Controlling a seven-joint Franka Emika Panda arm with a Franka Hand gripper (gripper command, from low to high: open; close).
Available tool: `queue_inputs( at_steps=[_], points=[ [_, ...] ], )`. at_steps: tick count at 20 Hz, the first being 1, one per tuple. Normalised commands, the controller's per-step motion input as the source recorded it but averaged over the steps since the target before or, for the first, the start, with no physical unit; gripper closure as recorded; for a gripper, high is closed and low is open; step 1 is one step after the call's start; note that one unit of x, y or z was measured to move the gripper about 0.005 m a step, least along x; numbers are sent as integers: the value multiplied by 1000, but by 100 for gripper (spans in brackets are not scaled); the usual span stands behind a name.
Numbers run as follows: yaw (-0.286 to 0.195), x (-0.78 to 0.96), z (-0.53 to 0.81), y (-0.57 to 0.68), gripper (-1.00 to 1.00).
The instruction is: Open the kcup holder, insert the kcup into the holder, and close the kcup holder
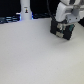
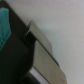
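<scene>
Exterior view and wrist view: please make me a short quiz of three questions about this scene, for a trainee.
1. True or false: the black boxy drawer unit stands at the exterior view's left on the plain white table.
2. Where is the robot's gripper in the exterior view?
A. Right at the black drawer unit
B. Over the bare middle of the table
C. Out of the picture
3. Fill in: in the wrist view, the blurred patch beside the black body is ____ in colour.

Key: 1 false (it stands at the right); 2 A; 3 green.
</scene>
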Motion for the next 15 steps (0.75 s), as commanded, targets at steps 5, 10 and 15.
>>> queue_inputs(
  at_steps=[5,10,15],
  points=[
    [30,-409,355,500,-100],
    [18,313,993,218,-100],
    [-8,104,162,15,-100]
  ],
)
